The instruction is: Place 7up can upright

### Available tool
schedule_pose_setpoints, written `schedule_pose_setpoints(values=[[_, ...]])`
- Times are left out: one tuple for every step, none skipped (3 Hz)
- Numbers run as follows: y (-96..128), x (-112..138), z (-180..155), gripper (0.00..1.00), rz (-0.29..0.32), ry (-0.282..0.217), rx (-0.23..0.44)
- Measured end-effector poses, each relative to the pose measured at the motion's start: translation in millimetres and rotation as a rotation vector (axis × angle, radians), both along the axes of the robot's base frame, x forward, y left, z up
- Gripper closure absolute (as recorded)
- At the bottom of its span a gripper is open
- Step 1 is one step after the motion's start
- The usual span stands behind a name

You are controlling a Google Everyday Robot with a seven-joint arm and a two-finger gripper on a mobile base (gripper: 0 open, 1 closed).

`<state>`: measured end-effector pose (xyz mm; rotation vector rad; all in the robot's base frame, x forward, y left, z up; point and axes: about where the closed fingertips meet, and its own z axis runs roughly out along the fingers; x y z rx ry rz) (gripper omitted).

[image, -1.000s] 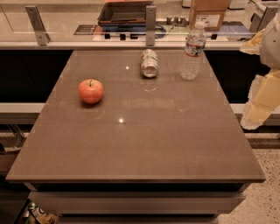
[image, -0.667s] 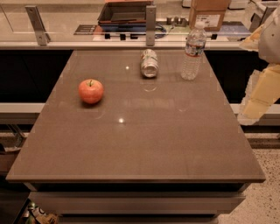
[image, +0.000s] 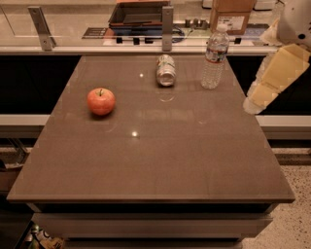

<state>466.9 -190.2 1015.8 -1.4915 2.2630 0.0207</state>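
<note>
The 7up can (image: pixel 165 70) lies on its side at the far middle of the brown table (image: pixel 155 160), one shiny end facing the camera. My gripper shows. It is cream-coloured and in view at the right edge, beyond the table's right side and to the right of the can, with the water bottle between them. The arm touches nothing.
A clear plastic water bottle (image: pixel 214 58) stands upright to the right of the can. A red apple (image: pixel 101 101) sits at the left of the table. Behind the table runs a counter with metal posts (image: pixel 167 28), a dark tray (image: pixel 140 13) and a cardboard box (image: pixel 232 14).
The gripper at the right edge has moved up and a little left, toward the table. The can, bottle and apple have not moved.
</note>
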Motion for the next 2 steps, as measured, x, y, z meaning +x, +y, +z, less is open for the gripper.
schedule_pose_setpoints(values=[[14.7, 17.1, 8.6, 0.0, -0.101, 0.021, 0.099], [31.4, 29.9, 15.4, 0.0, -0.204, 0.041, 0.134]])
